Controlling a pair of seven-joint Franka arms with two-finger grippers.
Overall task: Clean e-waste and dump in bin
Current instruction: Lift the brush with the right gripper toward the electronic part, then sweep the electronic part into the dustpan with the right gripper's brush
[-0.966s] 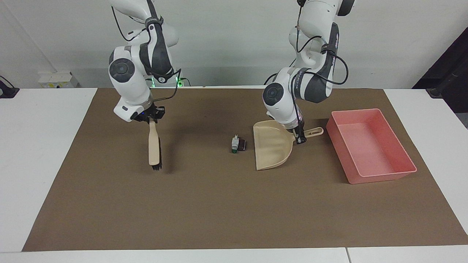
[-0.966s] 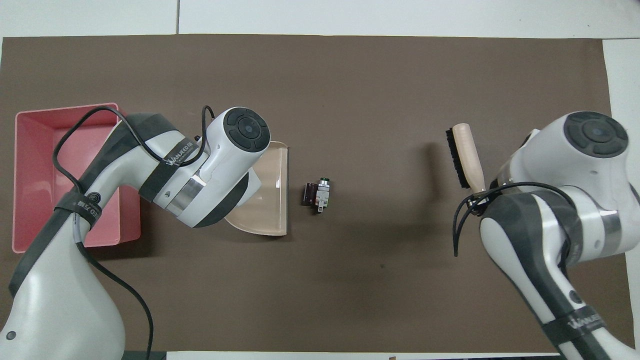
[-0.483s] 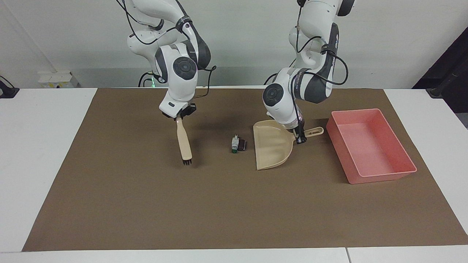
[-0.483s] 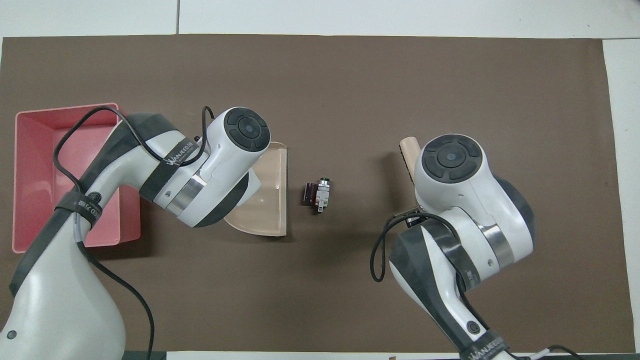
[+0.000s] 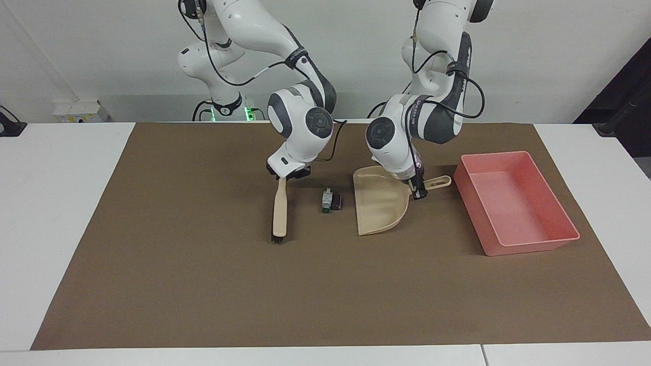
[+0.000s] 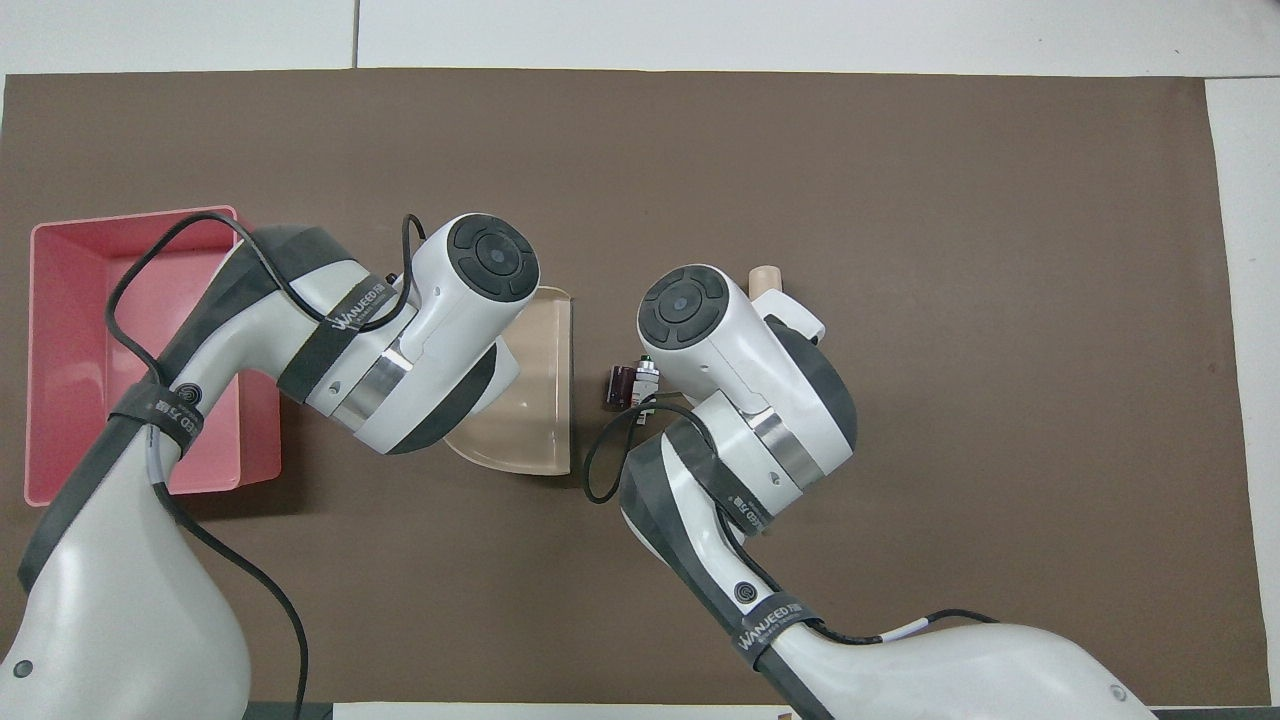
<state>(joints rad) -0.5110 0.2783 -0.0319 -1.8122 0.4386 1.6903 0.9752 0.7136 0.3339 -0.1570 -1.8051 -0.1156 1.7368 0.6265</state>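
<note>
E-waste (image 5: 331, 200): two tiny parts touching side by side on the mat, a little below the middle of the facing frame; one white with a green end, one dark blocky piece. In the overhead frame they sit at centre (image 6: 628, 386), partly under the right arm's wrist.
Dustpan (image 5: 379, 203): smooth beige plastic, a flat scoop with a rounded back wall and a thin looped handle; its straight open lip faces the e-waste, just beside it and apart.
Left gripper (image 5: 418, 192): centre-right of the facing frame, fingers pinched on the dustpan handle where it joins the scoop. The arm drops from the top right, elbow folded, wrist bent down over the pan's back.
Brush (image 5: 279, 209): pale wooden handle, dark bristles at the lower end, which is at the mat; it is held out at a low slant beside the e-waste, toward the right arm's end, with a gap between.
Right gripper (image 5: 289, 175): centre of the facing frame, clamped on the brush's top end. The arm arches in from the upper left, wrist pointing down.
Bin (image 5: 552, 243): shallow pink plastic tray, rectangular, low smooth walls, at the right of the facing frame, near the dustpan handle.
Mat (image 5: 203, 284): matte brown sheet over a white table (image 5: 56, 203).
</note>
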